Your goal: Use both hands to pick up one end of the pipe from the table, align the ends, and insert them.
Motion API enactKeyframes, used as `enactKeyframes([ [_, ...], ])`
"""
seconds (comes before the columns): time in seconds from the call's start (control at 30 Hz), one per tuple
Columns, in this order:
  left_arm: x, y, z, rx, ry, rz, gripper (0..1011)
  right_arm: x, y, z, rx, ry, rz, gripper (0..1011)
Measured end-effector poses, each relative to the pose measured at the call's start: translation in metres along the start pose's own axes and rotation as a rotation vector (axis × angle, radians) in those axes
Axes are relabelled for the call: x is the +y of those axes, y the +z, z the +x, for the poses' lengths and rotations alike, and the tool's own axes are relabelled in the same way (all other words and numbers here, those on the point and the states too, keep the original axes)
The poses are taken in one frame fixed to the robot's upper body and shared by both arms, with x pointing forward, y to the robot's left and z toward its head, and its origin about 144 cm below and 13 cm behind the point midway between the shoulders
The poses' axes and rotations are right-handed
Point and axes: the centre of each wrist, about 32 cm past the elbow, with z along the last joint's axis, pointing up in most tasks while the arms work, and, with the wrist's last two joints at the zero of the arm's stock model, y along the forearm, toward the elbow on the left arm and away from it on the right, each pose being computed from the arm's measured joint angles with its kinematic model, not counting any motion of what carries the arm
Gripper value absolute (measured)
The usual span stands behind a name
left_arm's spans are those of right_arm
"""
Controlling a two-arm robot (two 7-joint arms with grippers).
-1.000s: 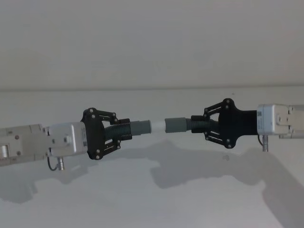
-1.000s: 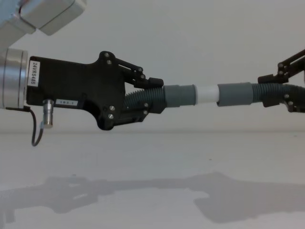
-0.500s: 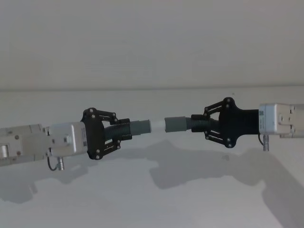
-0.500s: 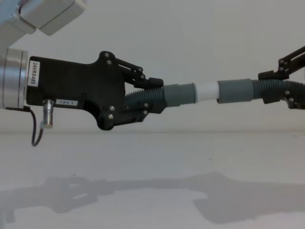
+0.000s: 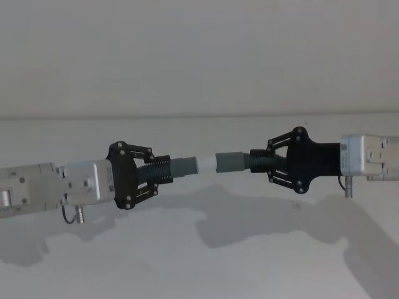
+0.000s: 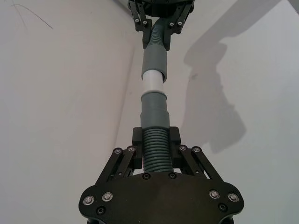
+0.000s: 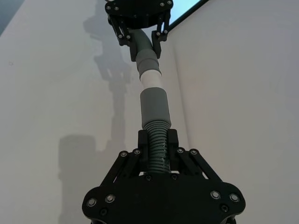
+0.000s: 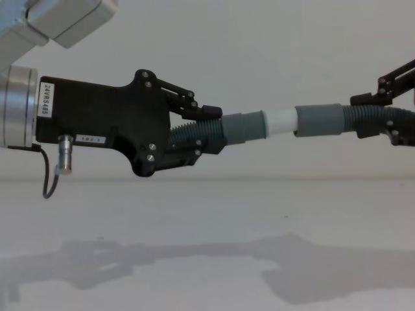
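Both grippers are clamped on hose pieces held above the table (image 5: 206,261): left gripper (image 5: 156,176) grips the white-tipped hose (image 5: 181,167), right gripper (image 5: 260,166) the hollow-cuffed hose (image 5: 232,162), tip just entering the cuff.

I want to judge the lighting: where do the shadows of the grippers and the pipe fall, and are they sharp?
Head view: soft grey shadows lie on the table below the left gripper and right gripper. Chest view: a blurred shadow band under the pipe. Right wrist view: a darker gripper shadow.
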Motion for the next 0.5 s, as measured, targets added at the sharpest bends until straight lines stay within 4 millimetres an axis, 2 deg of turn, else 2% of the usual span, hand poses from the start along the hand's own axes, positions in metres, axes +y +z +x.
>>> enactKeyframes([
  [0.5, 0.0000, 0.0000, 0.0000, 0.000, 0.000, 0.000, 300, 0.0006, 0.0004, -0.0002, 0.001, 0.000, 0.004, 215],
])
